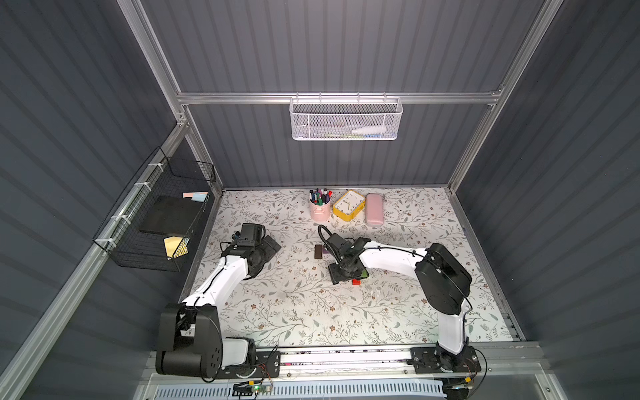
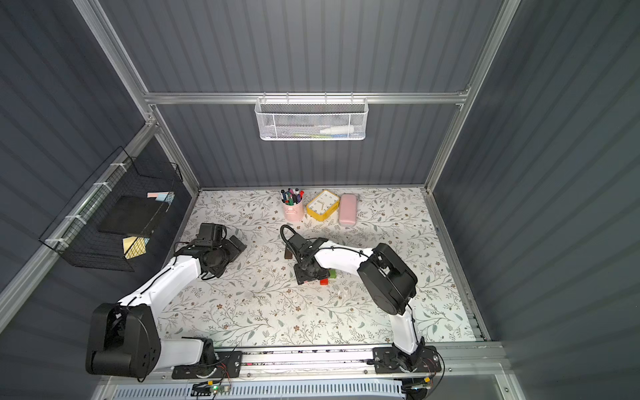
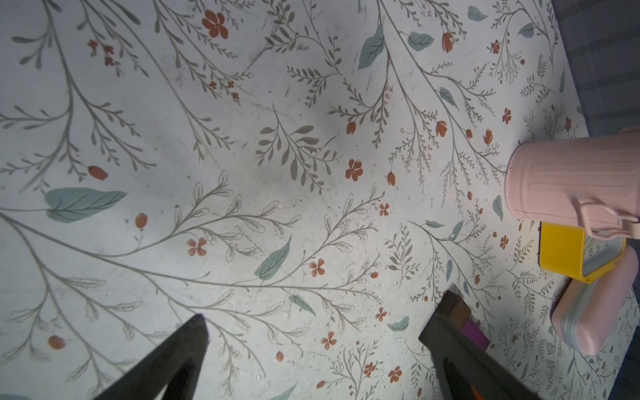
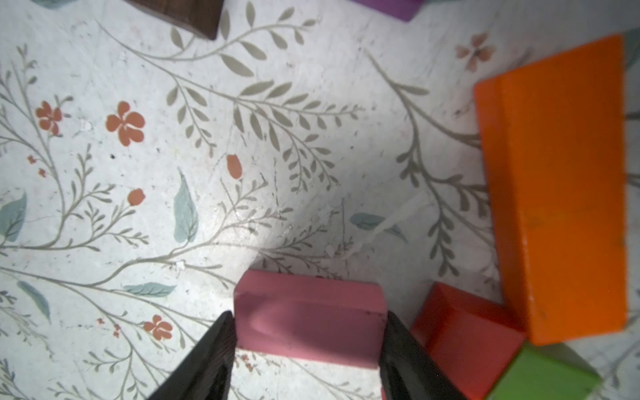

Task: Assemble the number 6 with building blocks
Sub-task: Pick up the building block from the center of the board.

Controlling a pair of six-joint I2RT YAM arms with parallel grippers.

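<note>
**Item: pink block** (image 4: 308, 298). Lies flat on the table (image 4: 104, 242). My right gripper (image 4: 308, 315) has its jaws against two opposite sides. I count it as grasped, but it is not lifted.

**Item: left gripper** (image 3: 323, 308). Spread wide and holding nothing. It hangs over bare table, well apart from the work.

**Item: red block** (image 4: 464, 332). Sits just beside one of my jaws, close against the orange bar (image 4: 557, 194) and the green cube (image 4: 547, 374).
- Hazard: if I drift sideways as I rise, I would likely shove the red block, and its two neighbours with it.

**Item: brown block** (image 1: 318, 251) and **purple block** (image 1: 326, 250). They lie side by side, nearer the back of the table.
- Hazard: if I set pink against brown too hard, I could skew the spine of the 6. No part of the 6 looks joined yet.

**Hazard, grip.** Only my jaw tips reach the pink block, so it may swing or slip in transit.
</note>
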